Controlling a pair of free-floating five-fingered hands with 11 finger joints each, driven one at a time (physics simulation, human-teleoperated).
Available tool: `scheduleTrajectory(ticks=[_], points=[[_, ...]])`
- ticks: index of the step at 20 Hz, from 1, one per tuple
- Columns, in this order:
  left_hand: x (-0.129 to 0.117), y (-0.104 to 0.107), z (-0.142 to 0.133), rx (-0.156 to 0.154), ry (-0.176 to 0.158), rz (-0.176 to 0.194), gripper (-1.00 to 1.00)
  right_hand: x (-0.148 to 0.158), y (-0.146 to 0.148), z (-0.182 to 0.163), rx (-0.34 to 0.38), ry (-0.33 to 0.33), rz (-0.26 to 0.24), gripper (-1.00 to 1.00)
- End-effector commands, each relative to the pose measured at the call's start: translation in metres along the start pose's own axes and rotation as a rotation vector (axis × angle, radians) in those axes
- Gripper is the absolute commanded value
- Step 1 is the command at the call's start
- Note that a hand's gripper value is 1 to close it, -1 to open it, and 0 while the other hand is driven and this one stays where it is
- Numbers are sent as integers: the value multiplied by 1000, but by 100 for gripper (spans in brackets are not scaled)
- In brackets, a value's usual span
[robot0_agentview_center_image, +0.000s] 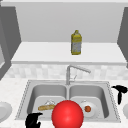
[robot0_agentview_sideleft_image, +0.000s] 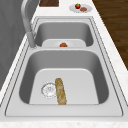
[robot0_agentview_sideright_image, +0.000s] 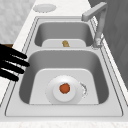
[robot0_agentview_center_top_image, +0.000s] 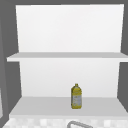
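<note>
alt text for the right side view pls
A black hand with straight fingers reaches over the near basin of a steel double sink, where a small orange fruit sits on a white plate. A brown bread loaf lies in the far basin.

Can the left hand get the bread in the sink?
Probably yes. The left hand hovers at the front rim of the left basin, and the bread lies uncovered just beyond it, with nothing between them.

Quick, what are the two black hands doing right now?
Left hand: open, holding nothing, at the sink's front edge.
Right hand: open, fingers straight, holding nothing.
</note>
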Motion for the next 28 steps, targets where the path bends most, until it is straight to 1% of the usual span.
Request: scheduleTrajectory(ticks=[1, 3, 8, 10, 12, 17, 21, 23, 28], points=[[0, 0, 0, 0, 0, 0, 0, -7, 0, 14, 9, -6, 103, -100], [0, 0, 0, 0, 0, 0, 0, -9, -1, 25, 6, 4, 123, -100], [0, 0, 0, 0, 0, 0, 0, -20, 0, 45, 8, 10, 135, -100], [0, 0, 0, 0, 0, 0, 0, -25, 1, 52, 8, 6, 127, -100], [0, 0, 0, 0, 0, 0, 0, -34, 1, 60, 7, 2, 107, -100], [0, 0, 0, 0, 0, 0, 0, -58, 2, 82, -4, -41, 66, -100], [0, 0, 0, 0, 0, 0, 0, -77, 4, 95, 4, -64, 66, -100], [0, 0, 0, 0, 0, 0, 0, -86, 5, 103, 2, -70, 74, -100], [0, 0, 0, 0, 0, 0, 0, -111, 7, 110, 14, -87, 81, -100]])
